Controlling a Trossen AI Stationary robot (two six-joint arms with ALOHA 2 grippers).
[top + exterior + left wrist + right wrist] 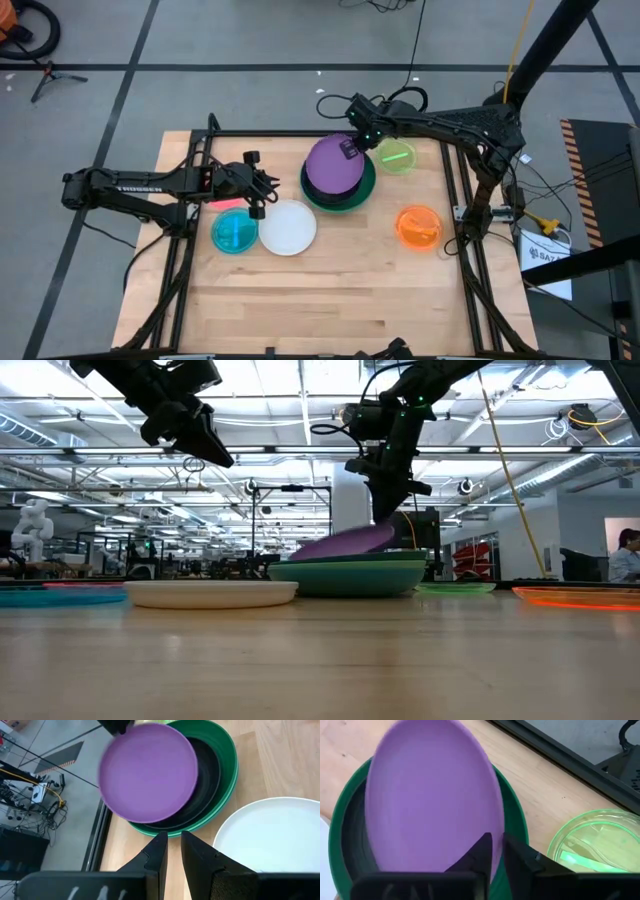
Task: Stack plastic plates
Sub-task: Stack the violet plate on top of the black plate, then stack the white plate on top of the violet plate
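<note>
The right gripper (352, 149) sits at the far rim of the tilted purple plate (333, 166), fingers slightly parted at its edge. That plate leans on the black plate (207, 775) inside the green stack (362, 190). The left gripper (258, 190) hovers empty near the white plate (288, 227), fingers nearly together.

The purple plate (334, 164) covers most of the black plate (209, 775), leaving only a dark crescent visible in the left wrist view. The lower plates of the stack (348, 574) show only as edge bands in the low view; their number cannot be told. The pink plate (222, 203) lies mostly under the left arm. In the left wrist view the white plate (272, 837) is cut off by the picture's edge. In the right wrist view the lime plate (597, 842) is cut off likewise. The right tool (497, 851) touches the purple plate.
</note>
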